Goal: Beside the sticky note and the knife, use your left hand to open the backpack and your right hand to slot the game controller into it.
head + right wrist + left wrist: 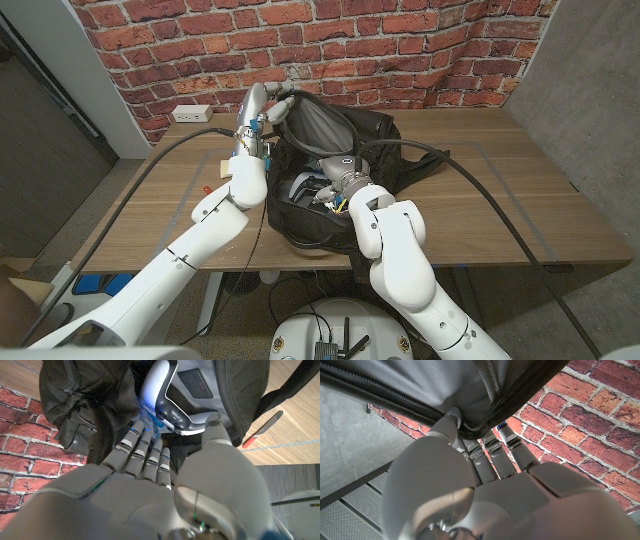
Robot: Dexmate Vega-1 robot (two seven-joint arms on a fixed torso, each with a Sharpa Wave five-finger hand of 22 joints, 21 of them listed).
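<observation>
A black backpack point(385, 150) lies on the middle of the wooden table point(520, 200). My left hand point(262, 105) grips the zippered rim point(485, 415) of its grey-lined flap and holds it lifted, so the mouth gapes. My right hand point(338, 183) reaches into that mouth. It is partly open, close to the white game controller point(162, 390), inside the opening. A red-handled knife point(262, 430) lies on the table just beside the bag. A pale sticky note point(222, 167) sits on the table left of the bag, by my left forearm.
A white power strip point(190, 113) lies at the table's back left, under the brick wall point(420, 50). The backpack's straps point(430, 158) trail to the right. Black cables run from both arms across the table. Bare wood lies to the far right.
</observation>
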